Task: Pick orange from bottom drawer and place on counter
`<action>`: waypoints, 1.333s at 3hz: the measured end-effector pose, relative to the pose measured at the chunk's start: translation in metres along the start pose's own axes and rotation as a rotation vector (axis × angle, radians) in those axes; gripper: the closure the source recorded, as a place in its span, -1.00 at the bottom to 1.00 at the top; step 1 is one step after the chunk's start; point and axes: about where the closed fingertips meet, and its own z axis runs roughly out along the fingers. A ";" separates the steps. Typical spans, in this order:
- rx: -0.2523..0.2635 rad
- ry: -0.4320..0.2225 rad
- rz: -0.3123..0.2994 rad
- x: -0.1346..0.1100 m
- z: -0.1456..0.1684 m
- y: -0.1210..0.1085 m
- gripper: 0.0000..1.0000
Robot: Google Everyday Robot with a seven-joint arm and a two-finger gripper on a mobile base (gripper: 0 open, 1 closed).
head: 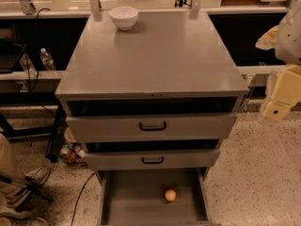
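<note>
The orange (170, 195) is small, round and pale. It lies on the floor of the open bottom drawer (136, 197), right of the middle. The counter (155, 55) is the wide grey top of the cabinet. My gripper (277, 102) is a cream-coloured part at the right edge of the view. It hangs beside the cabinet's right front corner, above the speckled floor and far up and right of the orange. It holds nothing that I can see.
A white bowl (123, 17) stands at the back left of the counter. Two upper drawers with black handles (152, 125) (153, 160) are pulled out slightly. A person's leg and shoe (21, 180) are at the lower left. A water bottle (47, 59) and cables are left of the cabinet.
</note>
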 end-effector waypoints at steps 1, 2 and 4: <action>-0.003 0.000 0.004 0.000 0.002 0.001 -1.00; -0.017 0.000 0.024 0.003 0.013 0.007 -1.00; -0.169 -0.156 0.140 0.025 0.110 0.076 -1.00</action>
